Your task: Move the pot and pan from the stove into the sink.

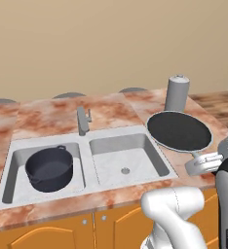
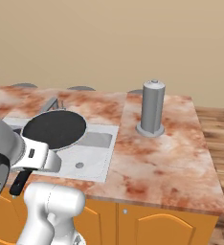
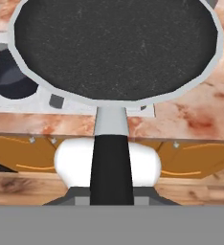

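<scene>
**Pot in the sink, pan held just short of it**

A kitchen counter of reddish marble holds a light grey double-basin sink (image 1: 86, 141). From left to right in the left base view: the deep dark pot (image 1: 48, 168) sits in the left basin, so 1 of 2 items looks delivered. An angular faucet (image 1: 83, 120) stands behind the divider. The right basin lies bare. Further right, the black frying pan (image 1: 178, 131) hangs above the counter beside the sink, in front of a grey cylinder (image 1: 177, 93). The gripper (image 3: 111, 196) is clamped on the pan's long handle. The pan likely still needs carrying over a basin and lowering.
</scene>
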Controlling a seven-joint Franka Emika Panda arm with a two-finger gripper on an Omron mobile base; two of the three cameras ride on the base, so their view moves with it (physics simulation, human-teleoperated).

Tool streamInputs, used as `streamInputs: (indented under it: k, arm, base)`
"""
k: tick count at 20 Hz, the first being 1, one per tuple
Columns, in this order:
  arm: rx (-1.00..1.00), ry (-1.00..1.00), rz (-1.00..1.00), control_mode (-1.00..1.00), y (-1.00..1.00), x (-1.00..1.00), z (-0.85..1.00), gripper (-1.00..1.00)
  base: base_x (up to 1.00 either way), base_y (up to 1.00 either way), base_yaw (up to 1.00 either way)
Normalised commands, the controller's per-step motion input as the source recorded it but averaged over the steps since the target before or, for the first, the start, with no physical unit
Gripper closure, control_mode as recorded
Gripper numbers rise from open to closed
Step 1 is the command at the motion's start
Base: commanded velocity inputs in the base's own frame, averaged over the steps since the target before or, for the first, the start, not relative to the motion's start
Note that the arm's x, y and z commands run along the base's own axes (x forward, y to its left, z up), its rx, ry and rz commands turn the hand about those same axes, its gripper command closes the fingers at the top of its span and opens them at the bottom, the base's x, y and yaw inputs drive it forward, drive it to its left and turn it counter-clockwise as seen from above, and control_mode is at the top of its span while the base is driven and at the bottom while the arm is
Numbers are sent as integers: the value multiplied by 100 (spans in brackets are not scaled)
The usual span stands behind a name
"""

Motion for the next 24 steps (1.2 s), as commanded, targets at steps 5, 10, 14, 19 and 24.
streamInputs:
  k: [5,10,14,19,24]
  arm:
    - [0,0,0,100,0,0,0,100]
    - [0,0,0,-100,0,3,0,100]
    - [-3,7,0,-100,7,18,-7,100]
    - [-14,18,1,-100,18,27,-15,100]
    - [-13,15,0,-100,11,19,-14,100]
  base:
    - [9,2,0]
    - [0,0,0]
    - [0,0,0]
    - [0,0,0]
    - [0,0,0]
